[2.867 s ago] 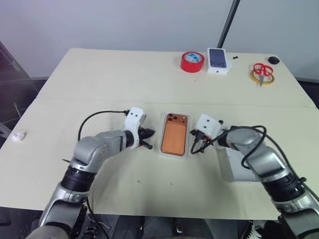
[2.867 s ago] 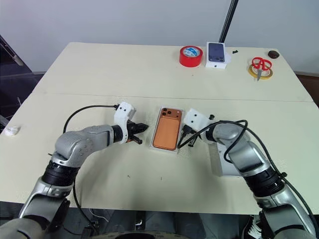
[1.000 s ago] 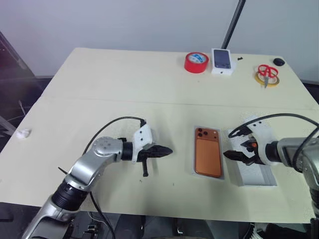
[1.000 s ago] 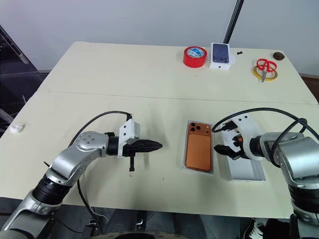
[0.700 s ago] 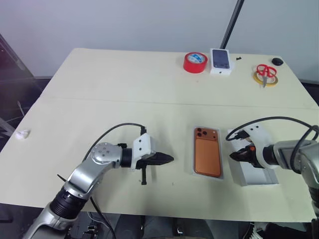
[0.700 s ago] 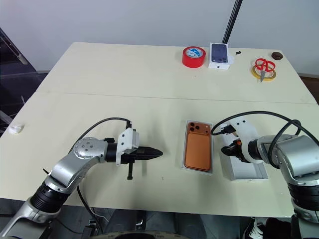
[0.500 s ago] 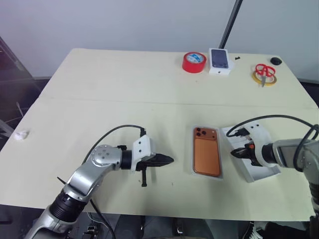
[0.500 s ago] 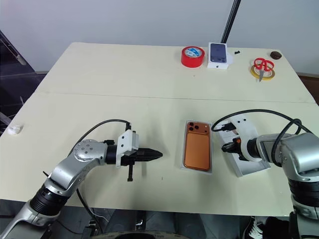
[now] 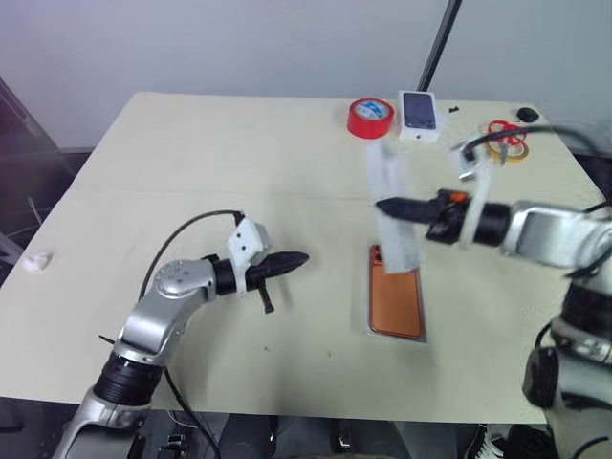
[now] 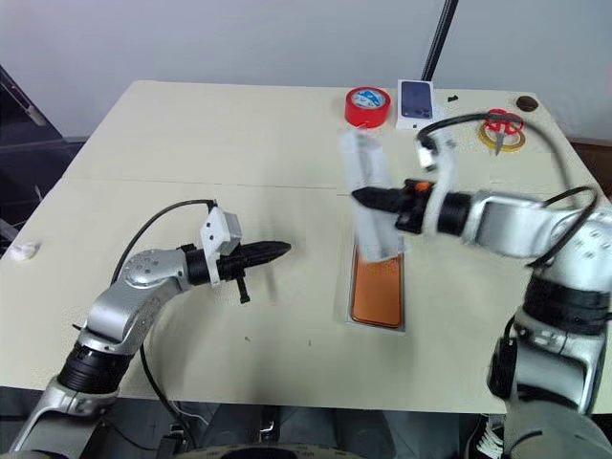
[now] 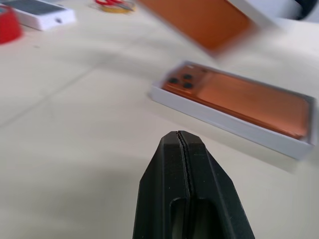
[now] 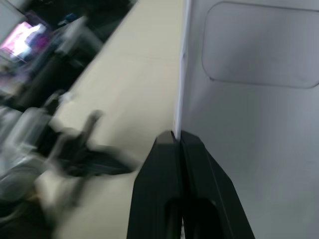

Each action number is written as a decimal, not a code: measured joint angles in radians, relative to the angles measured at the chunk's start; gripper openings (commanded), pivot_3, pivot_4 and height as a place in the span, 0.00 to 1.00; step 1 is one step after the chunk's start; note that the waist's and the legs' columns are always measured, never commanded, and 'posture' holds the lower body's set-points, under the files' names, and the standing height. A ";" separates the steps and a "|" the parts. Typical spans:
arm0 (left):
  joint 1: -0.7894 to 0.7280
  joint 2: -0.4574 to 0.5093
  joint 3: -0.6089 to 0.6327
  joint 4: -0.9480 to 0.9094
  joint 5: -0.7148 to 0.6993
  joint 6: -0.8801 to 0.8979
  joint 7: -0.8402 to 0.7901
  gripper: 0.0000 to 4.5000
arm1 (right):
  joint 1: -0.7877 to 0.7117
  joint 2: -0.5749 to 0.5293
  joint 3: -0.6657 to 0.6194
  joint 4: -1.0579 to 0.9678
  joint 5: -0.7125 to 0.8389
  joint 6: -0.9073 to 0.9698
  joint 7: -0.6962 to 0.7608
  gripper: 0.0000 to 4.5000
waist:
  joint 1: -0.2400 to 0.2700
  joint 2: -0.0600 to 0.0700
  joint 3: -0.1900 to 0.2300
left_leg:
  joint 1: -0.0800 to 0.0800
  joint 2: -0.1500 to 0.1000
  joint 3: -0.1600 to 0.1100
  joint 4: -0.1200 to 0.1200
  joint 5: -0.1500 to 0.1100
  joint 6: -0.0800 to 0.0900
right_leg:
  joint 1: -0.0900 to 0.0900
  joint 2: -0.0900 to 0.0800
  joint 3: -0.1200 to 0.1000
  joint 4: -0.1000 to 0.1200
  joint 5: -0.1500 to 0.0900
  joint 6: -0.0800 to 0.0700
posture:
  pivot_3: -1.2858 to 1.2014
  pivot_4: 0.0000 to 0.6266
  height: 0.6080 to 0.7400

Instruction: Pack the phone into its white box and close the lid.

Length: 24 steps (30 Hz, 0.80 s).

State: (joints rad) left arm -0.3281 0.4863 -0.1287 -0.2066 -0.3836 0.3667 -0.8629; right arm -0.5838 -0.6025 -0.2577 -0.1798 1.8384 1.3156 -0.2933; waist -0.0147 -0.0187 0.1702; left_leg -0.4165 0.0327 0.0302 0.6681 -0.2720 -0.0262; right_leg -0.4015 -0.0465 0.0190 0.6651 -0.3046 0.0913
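In the left eye view, the deep white cardboard lid point(image 9: 394, 208) is held at centre frame, pinched by its wall in the right hand point(image 9: 384, 205), above the copper-orange phone point(image 9: 396, 303) lying in its shallow white box point(image 9: 368, 308), seemingly for capping. The left hand point(image 9: 298, 257) is pressed together, empty, over the bench point(image 9: 191, 172).

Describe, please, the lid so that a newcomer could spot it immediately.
Start at the table and find the white box holding the phone. The lid hangs tilted above it, gripped by the right gripper; its outer face is orange.
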 measured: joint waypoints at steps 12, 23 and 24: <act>-0.019 -0.002 -0.001 0.005 0.004 0.015 0.021 0.00 | 0.240 0.272 0.222 -0.251 0.109 -0.387 -0.368 0.01 | 0.002 0.000 0.000 | -0.006 0.000 0.000 0.001 0.001 0.001 | -0.006 0.000 0.000 0.002 0.000 0.000 | 0.52 0.24 0.84; -0.041 -0.097 -0.133 0.019 0.032 0.058 0.015 0.00 | 0.148 -0.138 0.191 -0.171 0.110 -0.273 -0.207 0.99 | 0.002 0.002 0.000 | -0.005 0.000 0.000 0.001 0.001 0.002 | -0.007 0.001 0.000 0.002 0.000 0.000 | 0.52 0.24 0.84; -0.051 -0.112 -0.144 0.032 0.037 0.059 0.014 0.00 | 0.125 -0.187 0.181 -0.166 0.111 -0.263 -0.180 0.99 | 0.003 0.002 0.000 | -0.005 0.000 0.000 0.001 0.001 0.002 | -0.007 0.001 0.000 0.002 0.000 0.000 | 0.52 0.24 0.84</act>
State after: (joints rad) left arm -0.3796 0.3740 -0.2727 -0.1743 -0.3469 0.4254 -0.8492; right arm -0.4588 -0.7898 -0.0768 -0.3453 1.9491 1.0526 -0.4733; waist -0.0121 -0.0171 0.1702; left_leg -0.4219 0.0327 0.0298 0.6688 -0.2708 -0.0246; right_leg -0.4080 -0.0453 0.0190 0.6668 -0.3043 0.0913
